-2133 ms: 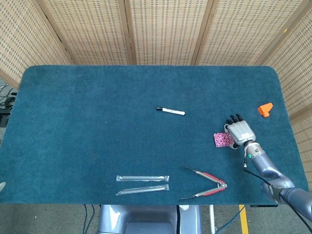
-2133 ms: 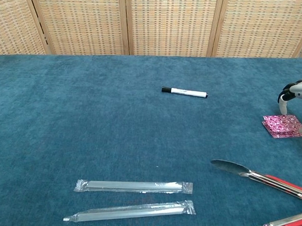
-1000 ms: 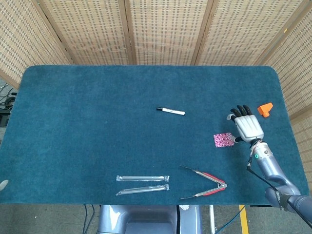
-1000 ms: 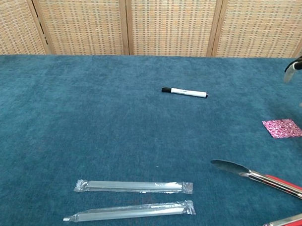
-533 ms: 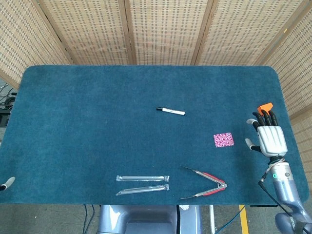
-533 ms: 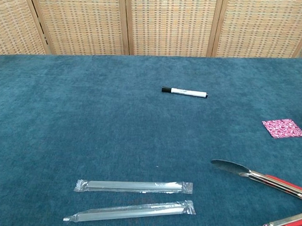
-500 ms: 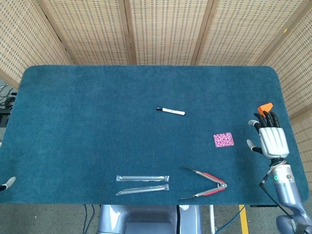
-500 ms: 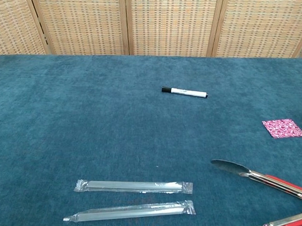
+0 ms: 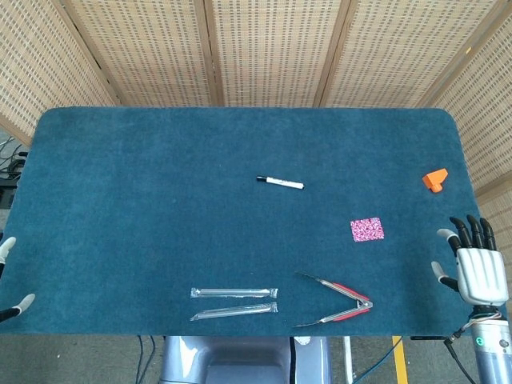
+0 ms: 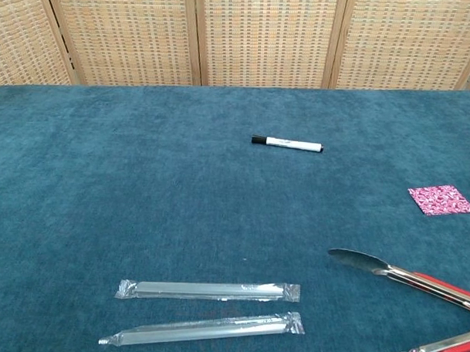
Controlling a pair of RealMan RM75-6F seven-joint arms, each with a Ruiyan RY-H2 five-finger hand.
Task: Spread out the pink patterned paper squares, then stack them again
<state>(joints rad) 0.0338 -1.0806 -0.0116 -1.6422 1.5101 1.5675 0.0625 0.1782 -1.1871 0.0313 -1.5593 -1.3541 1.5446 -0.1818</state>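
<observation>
Since 2.1 s ago we record that the right hand [image 9: 478, 268] has withdrawn from the paper squares [image 9: 367, 230] to the worktop [image 9: 160, 200] edge at 4 o'clock, fingers spread and holding nothing. We find the squares stacked, at 3 o'clock from centre, well apart from that hand. Of the left hand [image 9: 6, 276] only fingertips show at 8 o'clock; we cannot tell its state.
</observation>
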